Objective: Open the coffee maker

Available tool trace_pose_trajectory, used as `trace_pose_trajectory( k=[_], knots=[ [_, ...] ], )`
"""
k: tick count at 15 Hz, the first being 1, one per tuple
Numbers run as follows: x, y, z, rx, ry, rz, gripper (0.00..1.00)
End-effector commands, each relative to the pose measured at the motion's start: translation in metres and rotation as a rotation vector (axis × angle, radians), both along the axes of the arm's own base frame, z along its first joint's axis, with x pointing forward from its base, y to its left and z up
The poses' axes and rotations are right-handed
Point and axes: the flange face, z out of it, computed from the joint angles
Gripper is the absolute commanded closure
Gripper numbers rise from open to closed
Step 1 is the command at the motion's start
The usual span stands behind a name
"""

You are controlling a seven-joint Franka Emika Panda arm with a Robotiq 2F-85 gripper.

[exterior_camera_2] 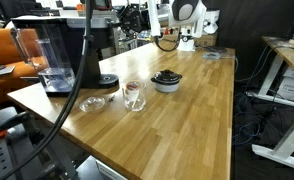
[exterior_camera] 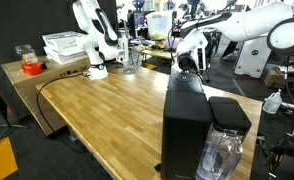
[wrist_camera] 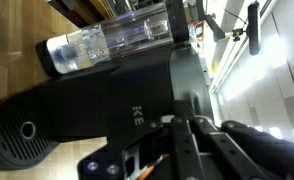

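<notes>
The coffee maker (exterior_camera: 185,125) is a tall black box at the near edge of the wooden table, with a clear water tank (exterior_camera: 225,150) under a black cap beside it. It also shows in an exterior view (exterior_camera_2: 59,45) at the left. In the wrist view its black body (wrist_camera: 97,110) fills the frame and the tank (wrist_camera: 102,45) lies above it. My gripper (exterior_camera: 190,66) hangs right in front of the machine's top. In the wrist view its fingers (wrist_camera: 179,125) lie close together in front of the rounded lid and hold nothing. The lid looks closed.
A wooden table (exterior_camera: 97,110) carries a second white arm (exterior_camera: 92,40) and a white basket (exterior_camera: 65,45) at the far end, and a red object (exterior_camera: 30,67) is on a cardboard box beyond it. A glass cup (exterior_camera_2: 134,95), a bowl (exterior_camera_2: 167,80) and a glass lid (exterior_camera_2: 92,103) stand near the machine.
</notes>
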Motion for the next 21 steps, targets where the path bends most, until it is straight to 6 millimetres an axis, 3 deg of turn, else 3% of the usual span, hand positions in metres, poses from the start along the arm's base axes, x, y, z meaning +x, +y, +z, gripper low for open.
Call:
trace_pose_trajectory(
  k=[1, 12, 21],
  knots=[
    [0.001, 0.003, 0.003, 0.007, 0.015, 0.020, 1.00],
    [0.004, 0.006, 0.018, -0.003, -0.013, 0.029, 1.00],
    [0.005, 0.022, 0.061, -0.054, -0.045, 0.092, 1.00]
  ],
)
